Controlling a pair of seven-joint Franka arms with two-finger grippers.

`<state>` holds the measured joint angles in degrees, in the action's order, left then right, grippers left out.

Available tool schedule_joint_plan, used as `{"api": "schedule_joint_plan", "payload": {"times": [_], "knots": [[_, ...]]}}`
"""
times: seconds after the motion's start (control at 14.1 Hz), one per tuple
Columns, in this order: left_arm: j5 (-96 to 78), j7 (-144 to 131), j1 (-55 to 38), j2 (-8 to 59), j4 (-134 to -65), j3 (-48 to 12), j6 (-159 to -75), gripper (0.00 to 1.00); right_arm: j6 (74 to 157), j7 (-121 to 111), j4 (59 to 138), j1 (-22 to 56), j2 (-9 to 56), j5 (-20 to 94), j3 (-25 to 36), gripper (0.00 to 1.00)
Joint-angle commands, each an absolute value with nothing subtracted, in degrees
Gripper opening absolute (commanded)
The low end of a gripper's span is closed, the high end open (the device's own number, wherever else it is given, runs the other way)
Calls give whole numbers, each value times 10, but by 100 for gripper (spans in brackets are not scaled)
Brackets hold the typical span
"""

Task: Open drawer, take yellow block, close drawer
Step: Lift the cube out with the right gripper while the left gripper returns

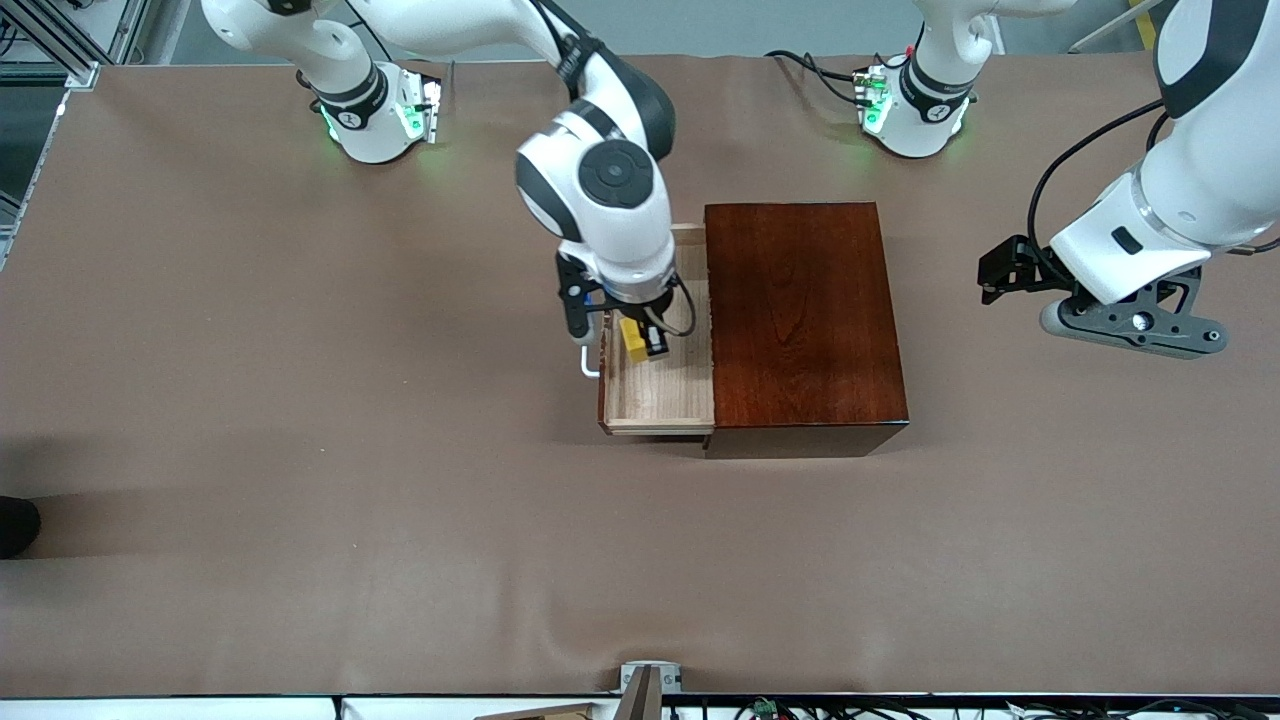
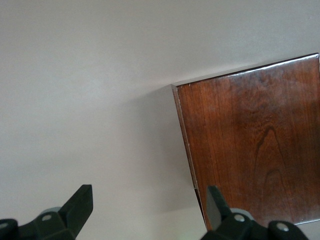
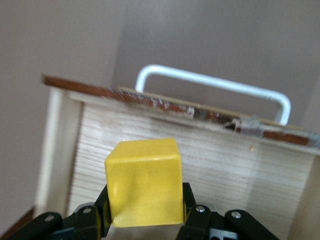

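The drawer (image 1: 660, 395) is pulled out of the dark reddish-brown box (image 1: 805, 310) toward the right arm's end of the table, its white handle (image 1: 588, 362) at the front. My right gripper (image 1: 640, 342) is above the drawer and is shut on the yellow block (image 1: 633, 340). In the right wrist view the yellow block (image 3: 144, 175) sits between the black fingers (image 3: 187, 202), with the drawer's pale wood (image 3: 225, 155) and the handle (image 3: 215, 85) past it. My left gripper (image 1: 1130, 330) waits open over the table beside the box, toward the left arm's end.
The left wrist view shows the open left gripper (image 2: 150, 205) over bare table, with the box's top (image 2: 255, 145) and one corner close by. Brown cloth covers the table (image 1: 300, 400). The arm bases stand along the table's edge farthest from the front camera.
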<state>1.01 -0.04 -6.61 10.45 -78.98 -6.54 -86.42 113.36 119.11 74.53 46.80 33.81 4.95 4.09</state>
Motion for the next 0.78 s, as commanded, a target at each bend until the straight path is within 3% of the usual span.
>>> {"api": "schedule_joint_plan", "payload": {"times": [0.0,0.42,0.71], "knots": [[-5,4,-65,92,-796,-68,-860,100,1096,1121,758,431,294,41,33,0],[-18,5,-72,93,-785,-73,-860,100,1046,842,776,302,276,42,33,0],[-18,3,-76,91,-773,-138,-869,100,1049,645,799,212,273,42,33,0]]}}
